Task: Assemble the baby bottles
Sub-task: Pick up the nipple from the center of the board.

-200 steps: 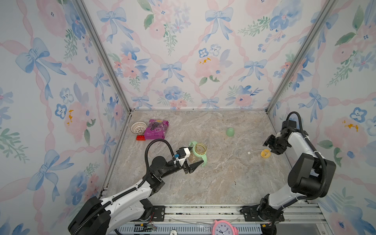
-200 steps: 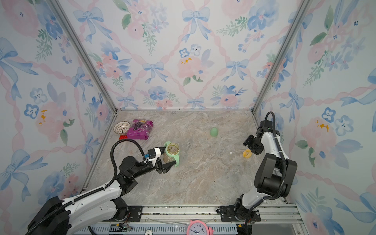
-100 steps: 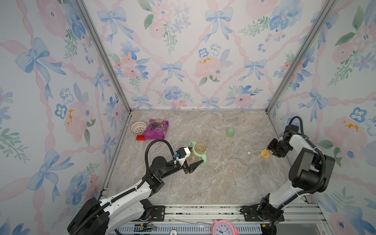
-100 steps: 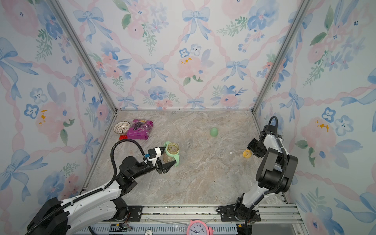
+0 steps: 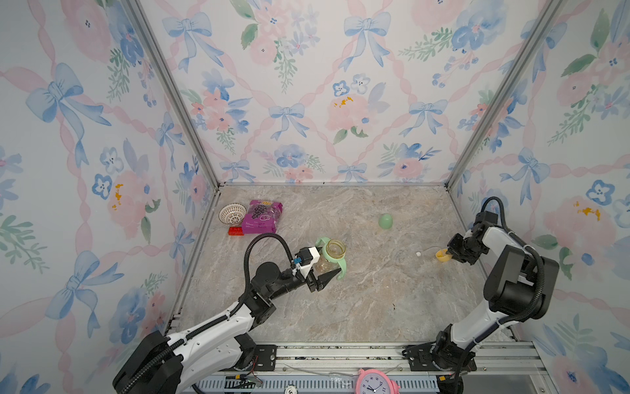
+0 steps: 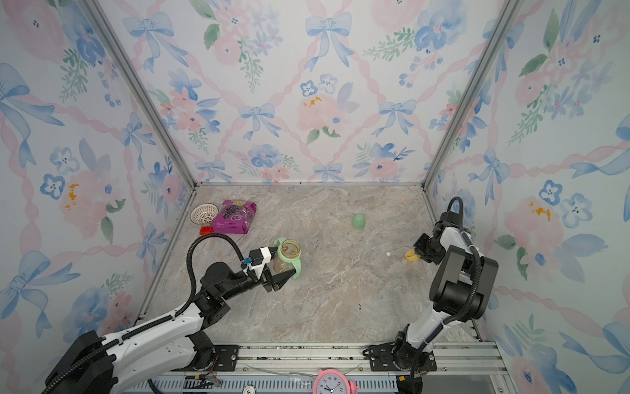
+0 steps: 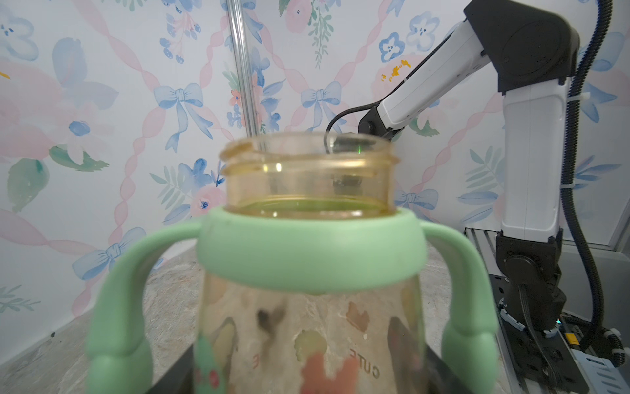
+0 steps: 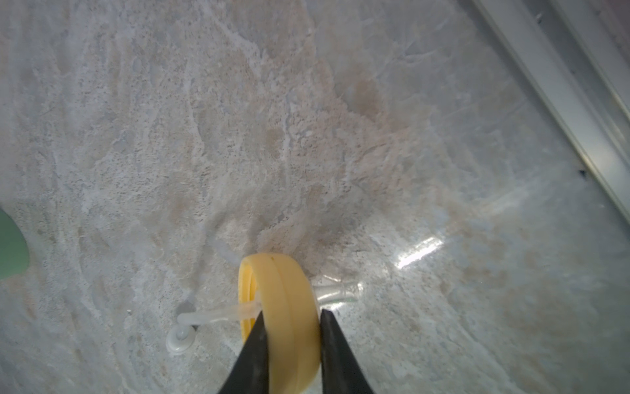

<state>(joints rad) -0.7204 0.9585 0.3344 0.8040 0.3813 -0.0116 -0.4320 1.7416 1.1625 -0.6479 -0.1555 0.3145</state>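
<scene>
**Each gripper has hold of a bottle part**

The left gripper (image 5: pixel 324 271) is closed on the lower body of the amber-tinted jar (image 5: pixel 332 254), which stands upright with its mouth open. The pale green handle ring (image 7: pixel 306 245) sits around the jar's neck, below the threads.

The right gripper (image 8: pixel 291 314) has its two black fingers pressed against either face of the yellow collar (image 8: pixel 289 290), which stands on edge on the floor. The clear nipple (image 8: pixel 337 293) pokes out of one side. A thin clear tube (image 8: pixel 218 314) runs out of the other side and lies flat.

The green cap (image 5: pixel 385 221) lies alone between the two arms, nearer the back wall.

The floor (image 5: pixel 358 307) is marble-patterned. A white basket (image 5: pixel 231 213), a purple packet (image 5: pixel 261 216) and a red block (image 5: pixel 236 231) sit in the back left corner. The walls (image 5: pixel 306 85) carry wallpaper with bows and flowers. A pink clock (image 5: pixel 375 382) sits at the front rail.
</scene>
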